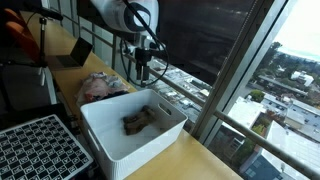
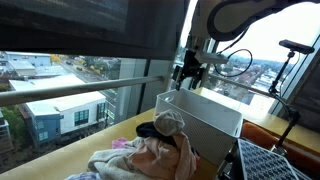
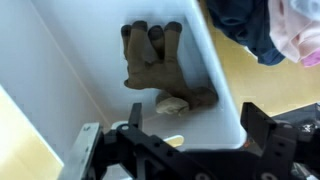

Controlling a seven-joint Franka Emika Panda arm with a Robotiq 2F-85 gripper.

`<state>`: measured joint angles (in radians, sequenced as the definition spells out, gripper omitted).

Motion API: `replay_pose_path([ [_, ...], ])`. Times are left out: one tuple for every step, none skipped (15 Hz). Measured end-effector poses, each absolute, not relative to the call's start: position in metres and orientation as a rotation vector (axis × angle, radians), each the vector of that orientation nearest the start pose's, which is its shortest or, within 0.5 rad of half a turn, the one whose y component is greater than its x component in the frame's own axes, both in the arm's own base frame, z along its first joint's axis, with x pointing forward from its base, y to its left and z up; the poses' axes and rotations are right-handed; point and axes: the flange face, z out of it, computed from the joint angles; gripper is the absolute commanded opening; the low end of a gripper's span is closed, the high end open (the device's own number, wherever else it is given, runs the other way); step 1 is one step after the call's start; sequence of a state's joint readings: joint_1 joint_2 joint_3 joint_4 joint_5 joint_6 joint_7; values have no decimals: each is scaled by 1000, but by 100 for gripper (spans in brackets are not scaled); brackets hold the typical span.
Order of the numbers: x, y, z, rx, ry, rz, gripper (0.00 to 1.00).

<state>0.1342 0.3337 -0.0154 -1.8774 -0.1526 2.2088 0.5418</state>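
**Colours on the desk right now**

The tub is plain white. The stuffed animal in it is brown with a pale tan spot. The clothes pile mixes pink, cream and dark navy. The desk is yellowish wood. The tray is black with a grid pattern. The jaws are black and the arm is white.

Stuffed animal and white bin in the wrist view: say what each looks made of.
Stuffed animal: probably soft plush fabric. It is brown, matte and slightly napped, with stuffed, dark-tipped legs.
White bin: likely moulded plastic. Its walls are smooth and uniformly white, with a faint sheen and rounded corners.
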Motion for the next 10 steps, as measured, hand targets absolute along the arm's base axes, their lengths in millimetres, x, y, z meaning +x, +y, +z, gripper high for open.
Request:
replay_pose_path([
  [621, 55, 317, -3215, 570, -56, 100],
  [619, 42, 300, -3211, 597, -51, 100],
  [618, 31, 284, -3208, 620, -49, 100],
  [617, 21, 268, -3206, 640, -50, 100],
  [616, 12, 255, -3204, 658, -54, 100],
  [617, 4, 244, -3203, 674, -58, 100],
  [617, -3, 234, -3203, 689, -63, 100],
  [617, -10, 227, -3204, 702, -67, 100],
  [617, -15, 221, -3206, 712, -68, 100],
  [617, -18, 216, -3207, 720, -66, 100],
])
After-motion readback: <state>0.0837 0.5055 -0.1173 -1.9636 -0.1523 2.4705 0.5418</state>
